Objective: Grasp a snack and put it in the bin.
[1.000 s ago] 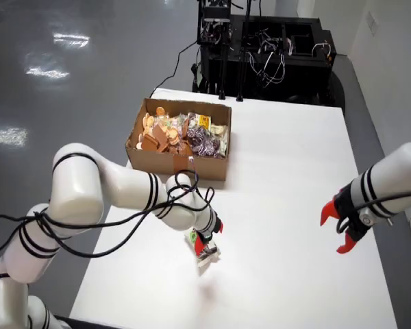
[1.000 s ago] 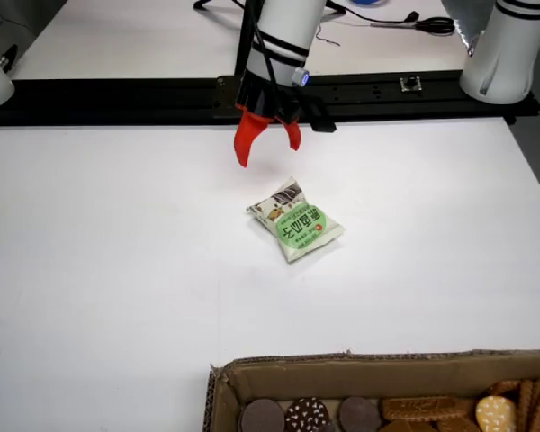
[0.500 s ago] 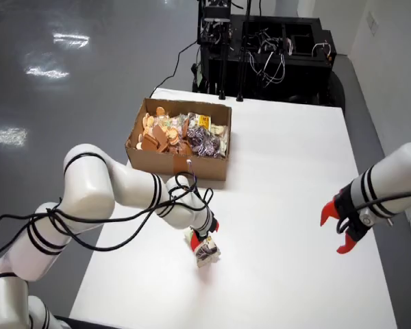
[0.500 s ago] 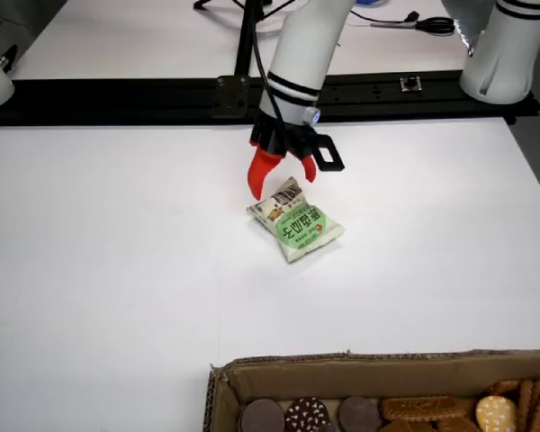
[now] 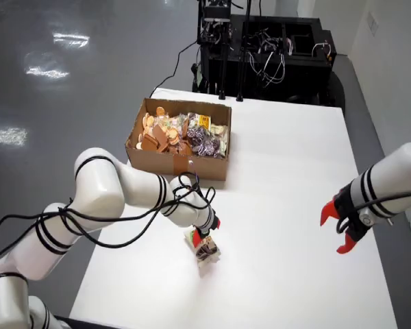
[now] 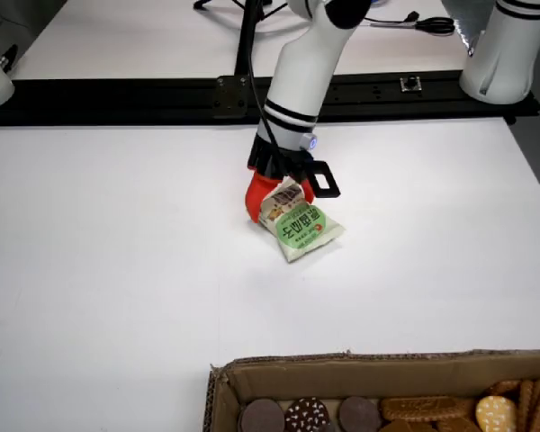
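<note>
A small green and white snack packet [image 5: 206, 251] [image 6: 303, 229] lies on the white table [image 5: 294, 171], in front of the cardboard box. In the view from above, the left white arm reaches down to it. Its red-fingered gripper [image 5: 203, 234] [image 6: 282, 202] is shut on the packet's upper end, one finger on each side. The packet's lower end looks to rest on the table. The cardboard box [image 5: 178, 162] [image 6: 342, 365] holds several biscuits and wrapped snacks.
In the view from above, a second white arm stands at the right with its red fingers [image 5: 327, 212] spread and nothing between them. A black rail [image 6: 117, 94] crosses the table's far side in the view over the box. Black equipment racks [image 5: 260, 48] stand behind the table.
</note>
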